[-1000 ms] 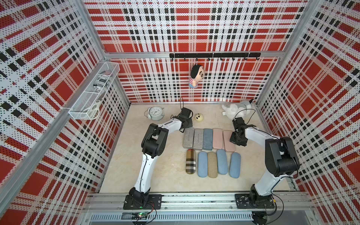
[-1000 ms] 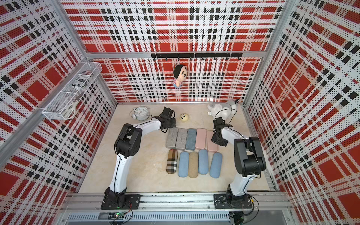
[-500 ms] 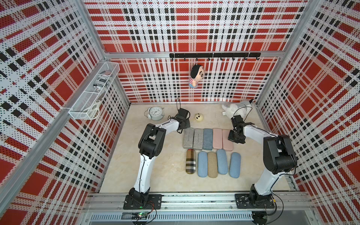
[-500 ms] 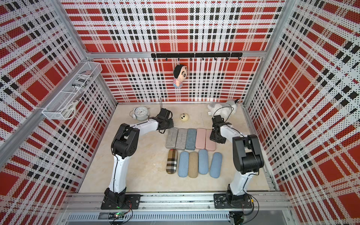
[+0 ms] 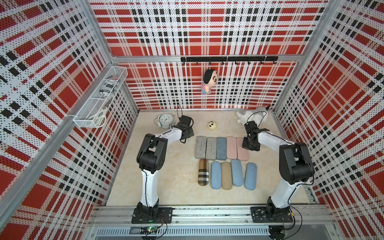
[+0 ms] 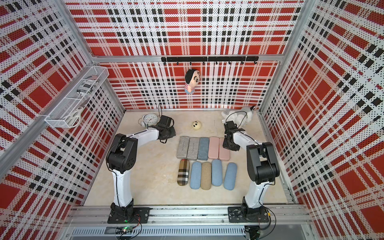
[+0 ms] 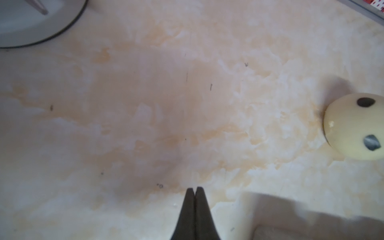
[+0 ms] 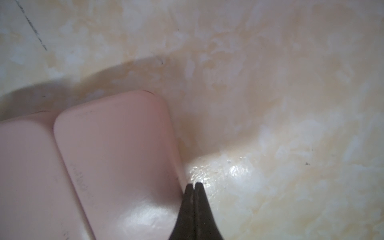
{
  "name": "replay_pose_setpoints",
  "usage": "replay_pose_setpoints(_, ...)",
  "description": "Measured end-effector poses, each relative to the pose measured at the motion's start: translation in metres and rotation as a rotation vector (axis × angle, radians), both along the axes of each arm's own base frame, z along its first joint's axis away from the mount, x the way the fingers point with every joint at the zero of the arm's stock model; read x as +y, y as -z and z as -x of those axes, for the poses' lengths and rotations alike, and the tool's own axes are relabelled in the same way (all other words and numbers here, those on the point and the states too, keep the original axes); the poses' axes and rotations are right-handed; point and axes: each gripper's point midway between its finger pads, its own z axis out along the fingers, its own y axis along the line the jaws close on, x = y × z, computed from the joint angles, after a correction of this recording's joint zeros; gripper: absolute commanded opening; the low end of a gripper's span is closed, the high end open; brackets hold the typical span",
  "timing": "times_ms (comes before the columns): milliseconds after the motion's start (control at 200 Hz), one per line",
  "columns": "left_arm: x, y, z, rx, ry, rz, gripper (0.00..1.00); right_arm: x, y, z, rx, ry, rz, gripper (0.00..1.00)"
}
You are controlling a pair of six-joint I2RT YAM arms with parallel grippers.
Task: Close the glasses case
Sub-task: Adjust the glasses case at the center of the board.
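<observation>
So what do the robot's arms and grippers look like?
They match. The left arm and right arm have glossy white tube-shaped links joined by chunky black joint housings, on black base plates on an aluminium rail. Thin black cables loop along them. The left gripper and right gripper each end in two slim, dark, tapering fingers.

Robot lab cell, plaid perforated walls (image 5: 207,25), aluminium frame (image 5: 145,59), rail-mounted arms (image 5: 150,154)
</observation>
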Motion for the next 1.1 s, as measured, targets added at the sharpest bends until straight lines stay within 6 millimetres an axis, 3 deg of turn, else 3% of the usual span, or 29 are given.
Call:
replay_pose_setpoints(271,0.007,0.004,0.020,0.023,-0.013,-0.006,0.00,0.027,0.000,-0.006,-0.002,-0.055,-0.009,0.00)
replay_pose_setpoints(486,0.013,0.009,0.035,0.043,-0.024,-0.013,0.00,0.015,-0.003,0.001,0.007,0.003,0.048,0.00)
replay_pose_setpoints(646,0.019,-0.006,0.049,0.020,-0.037,-0.016,0.00,0.000,-0.032,0.009,-0.055,0.072,0.088,0.00)
replay_pose_setpoints(802,0.027,-0.045,0.065,-0.059,-0.057,-0.001,0.00,-0.021,-0.081,0.035,-0.164,0.161,0.116,0.00)
replay_pose_setpoints(892,0.031,-0.072,0.075,-0.117,-0.064,0.014,0.00,-0.031,-0.097,0.057,-0.201,0.204,0.121,0.00)
replay_pose_setpoints(997,0.032,-0.090,0.091,-0.162,-0.067,0.031,0.00,-0.042,-0.096,0.087,-0.197,0.241,0.128,0.00)
replay_pose_setpoints(1102,0.028,-0.088,0.108,-0.159,-0.057,0.035,0.00,-0.050,-0.082,0.117,-0.155,0.266,0.133,0.00)
